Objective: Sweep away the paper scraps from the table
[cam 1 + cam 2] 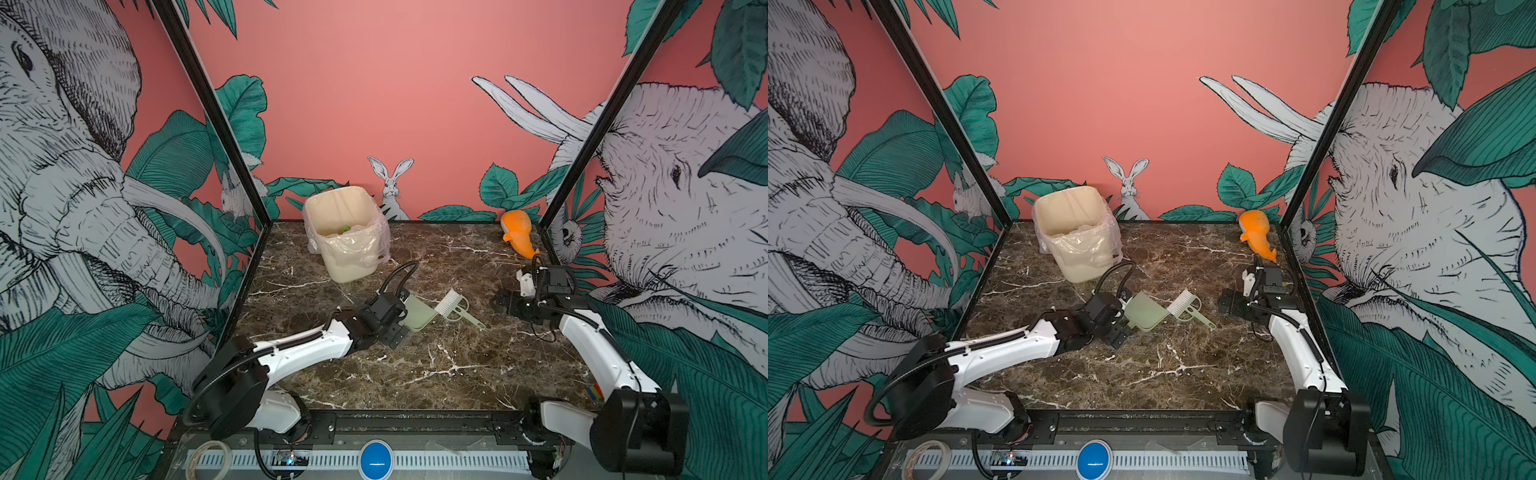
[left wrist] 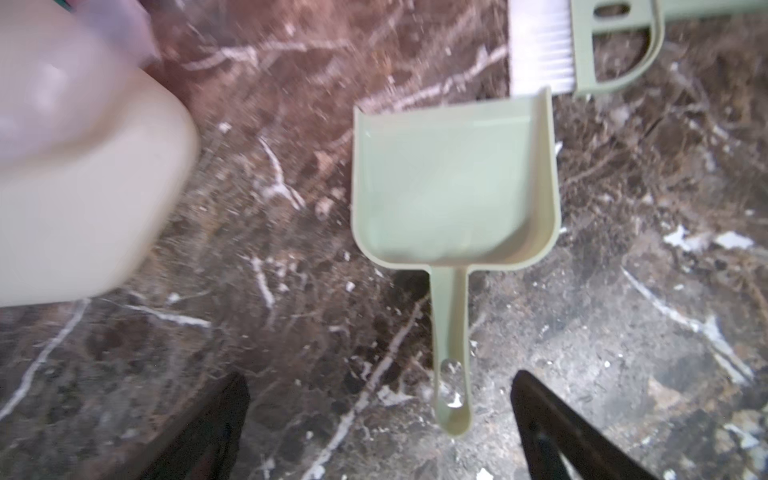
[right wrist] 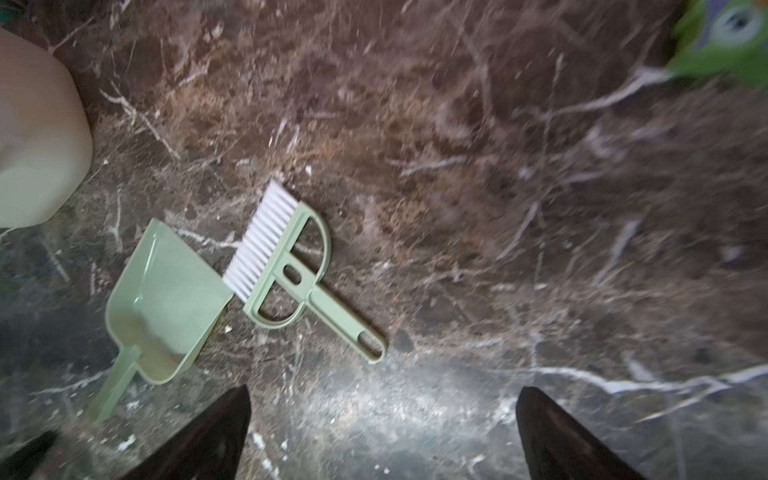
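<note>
Both grippers stand open and empty. My left gripper (image 1: 397, 332) (image 1: 1121, 332) (image 2: 380, 382) hovers at the handle end of the pale green dustpan (image 1: 417, 313) (image 1: 1144, 311) (image 2: 453, 183), which lies flat on the table (image 1: 415, 374). The handle tip lies below the spread fingers without touching them. My right gripper (image 1: 500, 301) (image 1: 1227, 303) (image 3: 382, 395) is off to the right of the green brush (image 1: 455, 307) (image 1: 1187, 309) (image 3: 286, 266), above bare marble. Of the paper scraps, only a green bit (image 1: 345, 228) shows, inside the bin. None shows on the table.
A cream bin (image 1: 336, 208) (image 1: 1067, 212) with a clear plastic liner stands at the back left, close behind the left gripper. An orange toy (image 1: 517, 232) (image 1: 1258, 232) lies in the back right corner. Black frame posts and printed walls close in the table's sides.
</note>
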### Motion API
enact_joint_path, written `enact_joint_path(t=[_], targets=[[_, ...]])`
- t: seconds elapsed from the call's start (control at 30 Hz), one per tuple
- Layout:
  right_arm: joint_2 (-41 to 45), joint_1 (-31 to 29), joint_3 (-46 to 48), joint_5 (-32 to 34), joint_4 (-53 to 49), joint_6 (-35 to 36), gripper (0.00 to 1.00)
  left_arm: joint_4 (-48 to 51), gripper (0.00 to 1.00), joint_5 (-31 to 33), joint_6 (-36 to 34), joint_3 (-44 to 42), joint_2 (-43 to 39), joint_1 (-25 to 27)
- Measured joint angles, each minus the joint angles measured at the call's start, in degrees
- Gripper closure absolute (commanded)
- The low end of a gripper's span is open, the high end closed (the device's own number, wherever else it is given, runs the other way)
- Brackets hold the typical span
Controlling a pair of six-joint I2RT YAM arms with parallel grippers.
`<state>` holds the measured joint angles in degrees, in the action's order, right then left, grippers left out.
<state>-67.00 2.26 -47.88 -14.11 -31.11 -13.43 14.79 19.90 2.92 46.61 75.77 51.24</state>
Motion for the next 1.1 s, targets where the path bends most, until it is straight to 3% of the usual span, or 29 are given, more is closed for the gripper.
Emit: enact_joint_path(t=[0.13, 0.27, 0.47, 0.63, 0.8, 0.97, 1.1], targets=[[1.0, -0.4, 4.0, 7.8, 10.7, 3.8, 0.01, -5.6, 0.0, 3.8, -3.6, -2.4, -3.7, -7.0], [0.5, -1.8, 14.4, 12.9, 27.6, 8.1, 0.01, -15.5, 0.0, 8.1, -8.7, -8.0, -4.5, -16.8], [-10.7, -4.6, 21.1, 16.5, 46.7, 13.1, 0.01, -31.7, 0.01, 8.5, -13.9, -16.0, -4.3, -28.5], [-15.1, -5.0, 24.6, 15.5, 63.9, 15.6, 0.01, -44.0, 0.0, 7.2, -17.4, -22.7, -1.0, -34.2], [-21.0, -5.3, 29.1, 14.8, 79.9, 16.8, 0.01, -53.9, 0.01, 3.8, -16.3, -25.6, 4.3, -39.5], [-21.9, -5.7, 31.5, 14.6, 86.1, 17.8, 0.01, -68.1, 0.01, -1.0, -14.5, -28.2, 12.3, -41.4], [-21.9, -6.0, 31.4, 15.0, 89.0, 18.0, 0.01, -70.2, 0.0, -2.1, -13.2, -28.6, 15.1, -42.5]])
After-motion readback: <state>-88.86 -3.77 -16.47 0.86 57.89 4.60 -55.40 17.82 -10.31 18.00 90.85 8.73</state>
